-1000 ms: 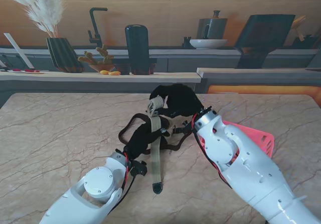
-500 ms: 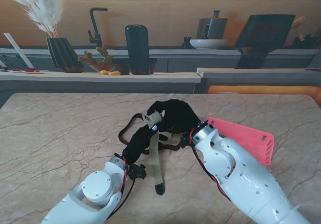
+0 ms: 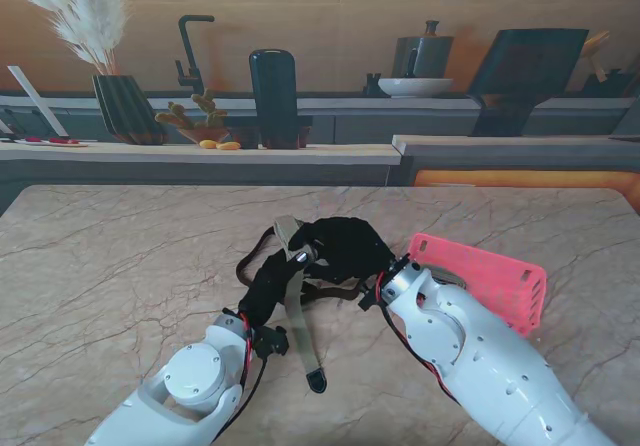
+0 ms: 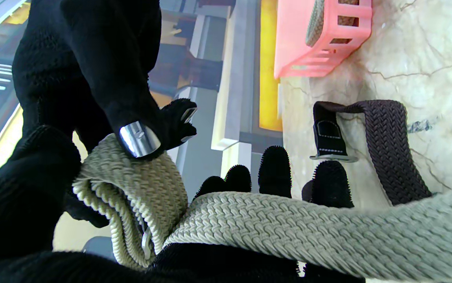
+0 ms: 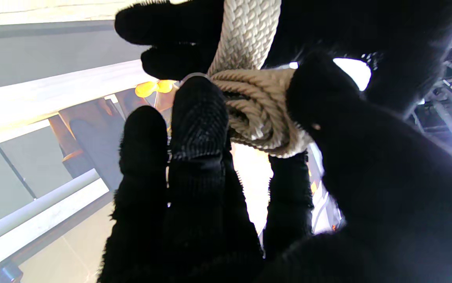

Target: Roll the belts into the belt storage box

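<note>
I read this as a kitchen mock-up: a marble-patterned table (image 3: 120, 266) faces a counter ledge (image 3: 200, 152) carrying a black tap (image 3: 190, 51), a white bowl (image 3: 415, 87), a kettle (image 3: 425, 54) and a pampas-grass vase (image 3: 125, 106).

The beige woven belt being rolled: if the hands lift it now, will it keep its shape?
Probably not. The beige woven belt looks floppy: its free tail drapes limp across the table. The rolled end seems held only by the right hand and left hand, so it would likely unwind if released.

brown belt (image 3: 262, 249) loops beside hands, left table (image 3: 110, 266) seemingly open
</note>
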Robot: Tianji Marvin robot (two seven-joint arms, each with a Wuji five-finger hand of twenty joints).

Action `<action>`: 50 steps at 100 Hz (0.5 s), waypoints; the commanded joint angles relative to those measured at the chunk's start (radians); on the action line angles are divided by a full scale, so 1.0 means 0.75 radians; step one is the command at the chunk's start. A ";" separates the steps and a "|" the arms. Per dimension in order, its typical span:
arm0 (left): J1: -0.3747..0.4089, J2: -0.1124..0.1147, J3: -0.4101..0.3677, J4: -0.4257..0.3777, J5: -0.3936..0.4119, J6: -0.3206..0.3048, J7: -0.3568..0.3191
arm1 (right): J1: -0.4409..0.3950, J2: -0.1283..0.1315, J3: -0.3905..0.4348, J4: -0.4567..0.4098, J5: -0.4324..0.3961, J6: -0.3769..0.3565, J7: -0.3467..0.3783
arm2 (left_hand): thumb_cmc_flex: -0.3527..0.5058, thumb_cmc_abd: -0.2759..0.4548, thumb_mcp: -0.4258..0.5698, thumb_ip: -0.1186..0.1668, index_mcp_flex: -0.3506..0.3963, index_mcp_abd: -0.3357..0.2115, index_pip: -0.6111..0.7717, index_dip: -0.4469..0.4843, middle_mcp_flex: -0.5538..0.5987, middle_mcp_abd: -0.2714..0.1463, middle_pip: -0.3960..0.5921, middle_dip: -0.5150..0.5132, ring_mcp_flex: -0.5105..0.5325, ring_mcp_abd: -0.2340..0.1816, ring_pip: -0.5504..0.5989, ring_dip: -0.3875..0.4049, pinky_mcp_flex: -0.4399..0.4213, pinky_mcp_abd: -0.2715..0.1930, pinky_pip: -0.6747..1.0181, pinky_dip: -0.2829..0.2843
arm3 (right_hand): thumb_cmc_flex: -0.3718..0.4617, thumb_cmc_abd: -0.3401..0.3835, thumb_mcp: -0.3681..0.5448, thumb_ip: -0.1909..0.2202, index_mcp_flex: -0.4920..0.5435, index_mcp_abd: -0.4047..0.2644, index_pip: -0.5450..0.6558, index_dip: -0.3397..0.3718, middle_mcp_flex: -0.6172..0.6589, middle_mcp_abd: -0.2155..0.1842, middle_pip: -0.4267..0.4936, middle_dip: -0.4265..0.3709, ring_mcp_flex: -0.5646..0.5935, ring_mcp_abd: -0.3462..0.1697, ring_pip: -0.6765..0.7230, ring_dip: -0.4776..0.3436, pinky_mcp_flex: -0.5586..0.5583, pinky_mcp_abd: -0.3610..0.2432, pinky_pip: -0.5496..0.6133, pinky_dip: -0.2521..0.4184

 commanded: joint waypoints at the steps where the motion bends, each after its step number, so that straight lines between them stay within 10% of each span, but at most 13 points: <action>1: -0.016 -0.017 -0.014 -0.050 -0.007 -0.019 -0.006 | -0.027 0.006 -0.037 0.044 -0.033 -0.021 0.026 | -0.039 -0.047 0.023 -0.048 -0.083 -0.360 -0.058 0.001 0.000 -0.067 0.006 -0.004 0.004 -0.053 0.004 -0.008 0.016 0.004 0.003 -0.005 | -0.010 0.110 0.157 0.011 0.150 -0.075 0.346 0.069 0.142 -0.128 0.194 0.053 -0.027 -0.011 -0.019 -0.014 -0.014 0.003 -0.004 -0.016; 50: -0.012 -0.001 -0.018 -0.076 -0.004 0.036 -0.063 | -0.015 0.019 -0.044 0.024 -0.098 -0.055 0.019 | 0.618 -0.056 0.319 0.066 -0.049 -0.319 0.226 0.128 0.247 -0.154 0.267 0.233 0.294 -0.155 0.322 0.149 0.246 -0.204 0.173 0.031 | -0.047 0.066 0.156 0.011 0.064 -0.025 0.302 0.073 0.029 -0.116 0.204 0.037 -0.097 -0.003 -0.086 -0.054 -0.068 0.017 -0.048 -0.046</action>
